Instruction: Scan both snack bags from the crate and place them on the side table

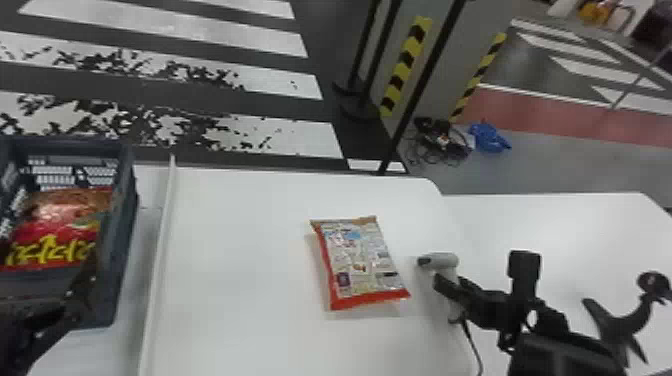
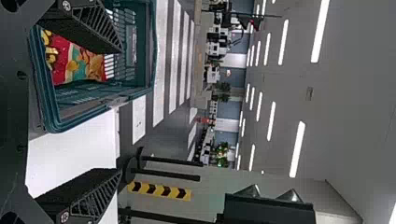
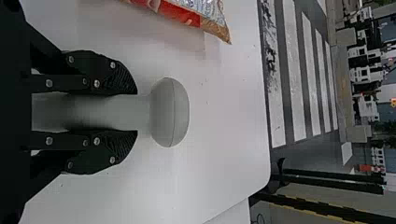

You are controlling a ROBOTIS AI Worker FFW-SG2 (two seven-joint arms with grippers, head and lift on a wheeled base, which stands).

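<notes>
A snack bag (image 1: 360, 262) lies flat on the white tabletop (image 1: 240, 300), its long axis running away from the robot, with the far end angled a little left. Its pale, text-dense panel faces up; the small print is too blurred to read. A red band crosses the near end. The other bag (image 1: 55, 230) lies in the crate (image 1: 131, 210) at left, red side up, with big yellow lettering toward its near end. The right end effector (image 1: 450, 292) is clenched on the scanner (image 1: 445, 260), whose window faces left, toward the snack bag, apart from it. The left end effector (image 1: 80, 295) is released, fingers wide apart, at the crate.
</notes>
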